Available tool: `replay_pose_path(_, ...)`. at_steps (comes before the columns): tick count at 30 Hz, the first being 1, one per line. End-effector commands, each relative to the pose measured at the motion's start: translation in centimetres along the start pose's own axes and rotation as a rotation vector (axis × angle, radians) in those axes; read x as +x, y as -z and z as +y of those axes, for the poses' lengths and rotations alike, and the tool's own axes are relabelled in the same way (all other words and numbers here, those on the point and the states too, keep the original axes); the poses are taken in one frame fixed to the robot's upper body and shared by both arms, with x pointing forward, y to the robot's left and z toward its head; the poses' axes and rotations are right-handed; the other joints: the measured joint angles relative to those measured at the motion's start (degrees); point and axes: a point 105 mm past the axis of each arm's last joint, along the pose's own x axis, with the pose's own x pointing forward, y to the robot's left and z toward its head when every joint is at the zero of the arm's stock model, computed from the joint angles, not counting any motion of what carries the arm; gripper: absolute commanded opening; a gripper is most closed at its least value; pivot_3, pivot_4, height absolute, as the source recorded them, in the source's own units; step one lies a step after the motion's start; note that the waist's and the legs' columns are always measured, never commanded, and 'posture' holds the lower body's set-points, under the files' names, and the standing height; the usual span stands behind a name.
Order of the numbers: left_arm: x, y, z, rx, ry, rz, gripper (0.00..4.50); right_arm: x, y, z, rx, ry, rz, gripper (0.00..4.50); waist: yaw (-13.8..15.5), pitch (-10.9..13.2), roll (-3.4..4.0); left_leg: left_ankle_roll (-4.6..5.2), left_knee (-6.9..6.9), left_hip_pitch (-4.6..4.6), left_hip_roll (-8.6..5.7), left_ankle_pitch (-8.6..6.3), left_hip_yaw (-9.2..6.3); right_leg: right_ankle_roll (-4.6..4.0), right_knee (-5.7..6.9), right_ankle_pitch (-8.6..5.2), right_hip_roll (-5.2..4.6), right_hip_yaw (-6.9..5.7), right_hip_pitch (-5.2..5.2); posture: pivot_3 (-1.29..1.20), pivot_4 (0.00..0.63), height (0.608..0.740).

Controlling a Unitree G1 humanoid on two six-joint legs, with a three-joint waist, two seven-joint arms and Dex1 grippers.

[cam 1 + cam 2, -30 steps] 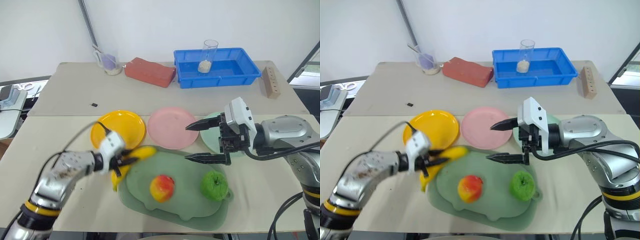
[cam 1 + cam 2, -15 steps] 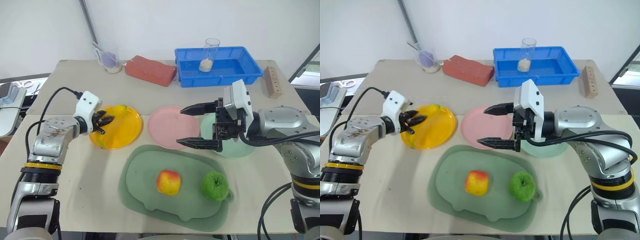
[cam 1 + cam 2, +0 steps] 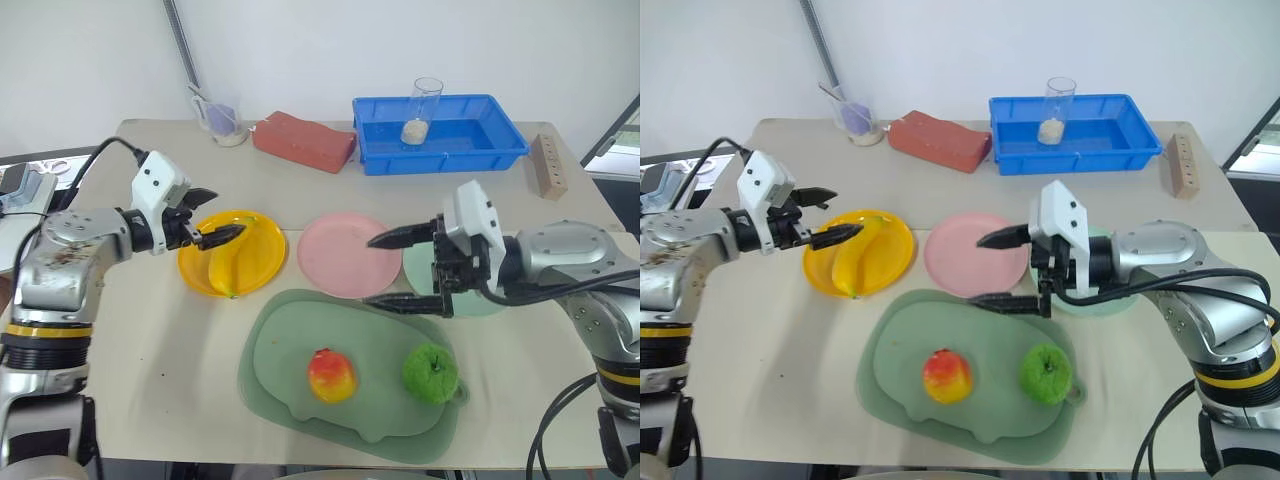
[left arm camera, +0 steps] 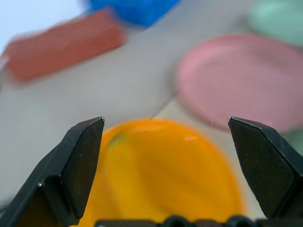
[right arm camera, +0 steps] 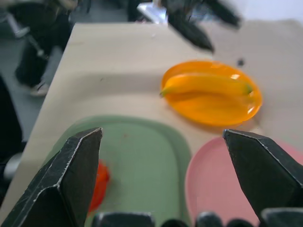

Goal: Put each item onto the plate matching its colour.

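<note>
Our banana (image 3: 232, 262) lies on the yellow plate (image 3: 262, 235), so that pairing looks done. Our left gripper (image 3: 210, 218) is moving fast well above the plate's far-left rim with its fingers spread wide and nothing between them. Our right gripper (image 3: 392, 270) hangs over the gap between the pink plate (image 3: 335, 250) and the tray (image 3: 265, 360), also spread and empty, with the mint plate (image 3: 478, 302) partly hidden behind it.

The red apple (image 3: 331, 374) and the green apple (image 3: 430, 373) both sit on the tray, apart from each other. We judge the next step is a pick of one apple, most likely with the left gripper.

To do it well, we should:
- centre the fingers across the apple's widest part, since a round smooth fruit can squirt out of an off-centre pinch;
- come down from above, clear of the tray's raised rim;
- lift high enough to clear the plate edge before setting it down.
</note>
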Motion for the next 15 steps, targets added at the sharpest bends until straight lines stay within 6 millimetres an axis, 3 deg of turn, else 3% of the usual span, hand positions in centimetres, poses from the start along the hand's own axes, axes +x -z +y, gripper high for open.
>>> replay_pose_path(1,1.0,-1.6,-5.1,0.110,0.250,-0.078,4.45,0.3,-0.6,0.4,-0.046,-0.038,-0.015,4.50,0.0,0.0,0.06,0.00,0.02,-0.01,0.00,0.00,0.00,0.00,0.01,0.00,0.00,0.00,0.01,0.00,0.150,0.740)
replay_pose_path(6,1.3,-1.2,-12.4,0.162,0.549,-0.123,4.45,-0.6,-0.3,1.6,-0.031,-0.082,0.026,4.50,0.1,0.0,0.03,0.00,0.05,-0.05,0.01,0.00,0.00,0.00,-0.03,0.00,0.00,0.01,0.01,0.00,0.150,0.740)
replay_pose_path(9,1.8,-0.5,-14.3,0.189,0.644,-0.138,4.45,-1.3,0.4,2.9,-0.025,-0.113,0.083,4.50,0.5,0.0,-0.04,0.01,0.07,-0.06,0.01,0.00,-0.01,-0.01,-0.07,-0.01,-0.01,-0.02,0.04,0.00,0.150,0.740)
replay_pose_path(15,3.5,1.2,-15.9,0.247,0.776,-0.168,4.45,-3.5,1.3,5.1,0.043,-0.118,0.194,4.50,0.3,0.1,-0.08,0.01,0.22,-0.07,0.00,0.00,-0.01,-0.02,-0.10,-0.01,-0.02,0.00,0.07,0.00,0.150,0.740)
